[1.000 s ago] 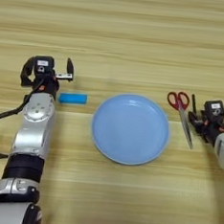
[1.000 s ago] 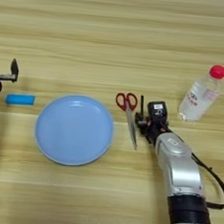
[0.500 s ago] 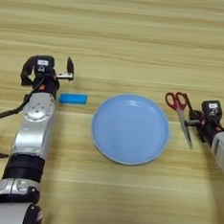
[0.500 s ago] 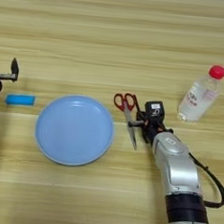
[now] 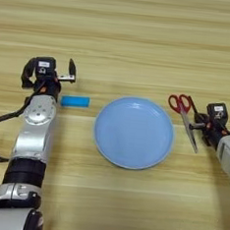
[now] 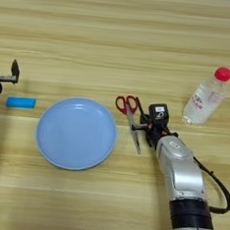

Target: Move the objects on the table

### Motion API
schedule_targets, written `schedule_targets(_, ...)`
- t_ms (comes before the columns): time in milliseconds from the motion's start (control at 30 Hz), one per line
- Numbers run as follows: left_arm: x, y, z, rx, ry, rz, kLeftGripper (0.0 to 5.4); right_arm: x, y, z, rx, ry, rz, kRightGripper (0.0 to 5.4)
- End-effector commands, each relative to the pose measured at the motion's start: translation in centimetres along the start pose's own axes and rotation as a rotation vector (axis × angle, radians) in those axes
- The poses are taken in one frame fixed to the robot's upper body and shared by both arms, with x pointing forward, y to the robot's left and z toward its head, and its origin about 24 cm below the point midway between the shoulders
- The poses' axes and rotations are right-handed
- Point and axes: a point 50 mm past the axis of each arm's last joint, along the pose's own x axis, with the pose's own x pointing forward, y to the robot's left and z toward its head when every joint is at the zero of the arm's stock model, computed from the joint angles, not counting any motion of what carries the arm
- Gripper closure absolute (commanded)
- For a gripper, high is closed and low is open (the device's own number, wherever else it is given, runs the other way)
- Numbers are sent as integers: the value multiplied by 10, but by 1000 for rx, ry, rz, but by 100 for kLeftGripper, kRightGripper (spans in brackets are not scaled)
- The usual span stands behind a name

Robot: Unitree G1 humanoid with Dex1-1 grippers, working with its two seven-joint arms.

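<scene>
Spread wide, the left gripper (image 5: 49, 72) hovers just behind the small flat bright-blue rectangular block (image 5: 74, 101), lying crosswise left of the round light-blue plate (image 5: 134, 132), while the right gripper (image 6: 147, 121), fingers unreadable, touches the red-handled silver-bladed scissors (image 6: 130, 115) pointing toward the robot.

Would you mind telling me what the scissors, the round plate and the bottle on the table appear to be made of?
Scissors: glossy red handles, likely plastic; pale silver blades, probably metal. Plate: smooth, uniform light blue with a soft sheen, plastic or glazed ceramic, unclear which. Bottle: see-through body with a red cap, probably clear plastic.
</scene>
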Motion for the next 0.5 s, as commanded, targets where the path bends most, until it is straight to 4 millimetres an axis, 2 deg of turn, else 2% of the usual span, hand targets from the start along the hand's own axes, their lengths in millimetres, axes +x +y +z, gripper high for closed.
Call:
schedule_targets(33, -1, 0, -2, 4, 14, -1, 0, -7, -5, -30, 1, 133, -44, 509)
schedule_targets(500, -1, -2, -2, 7, 17, -4, 0, -16, 3, 3, 29, -32, -17, 509)
